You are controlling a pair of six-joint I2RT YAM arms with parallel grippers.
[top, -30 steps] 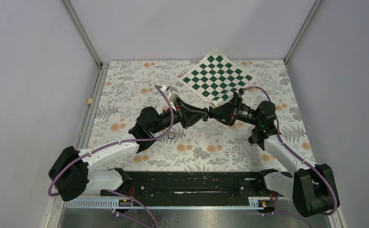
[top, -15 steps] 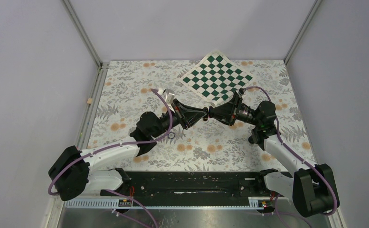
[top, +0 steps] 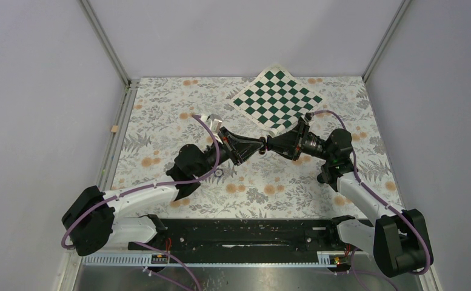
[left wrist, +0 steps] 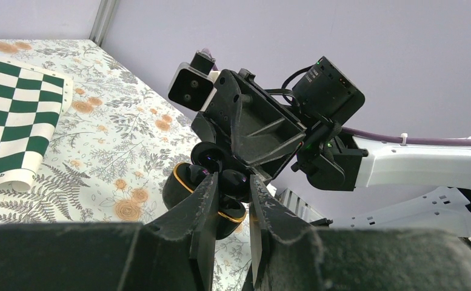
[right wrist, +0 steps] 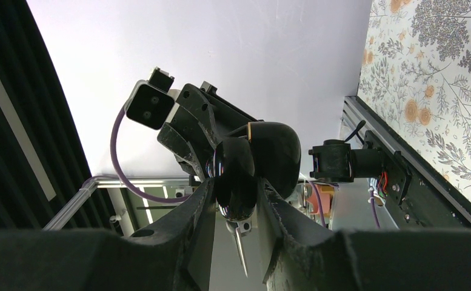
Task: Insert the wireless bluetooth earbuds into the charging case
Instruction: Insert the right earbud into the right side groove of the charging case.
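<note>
Both grippers meet tip to tip above the middle of the flowered table (top: 160, 109). My right gripper (right wrist: 236, 185) is shut on the charging case (right wrist: 278, 151), a glossy black case with a gold rim that hangs open. In the left wrist view the case (left wrist: 181, 185) lies just past my left gripper (left wrist: 233, 180). That gripper is shut on a tiny glossy black earbud (left wrist: 237, 185) at the case's open mouth. A second dark round shape with a blue glint (left wrist: 210, 156) sits in the case behind it. From above, the case shows as a small dark shape between the two gripper (top: 258, 146) tips.
A green-and-white chequered board (top: 277, 98) lies at the back right, just behind the right gripper. A small dark ring (top: 219, 172) lies on the cloth under the left arm. A small tan strip (top: 114, 128) sits on the left rail.
The left arm's wrist and elbow have shifted slightly to the left. The gripper tips stay together at the same spot. The right arm has not visibly moved.
</note>
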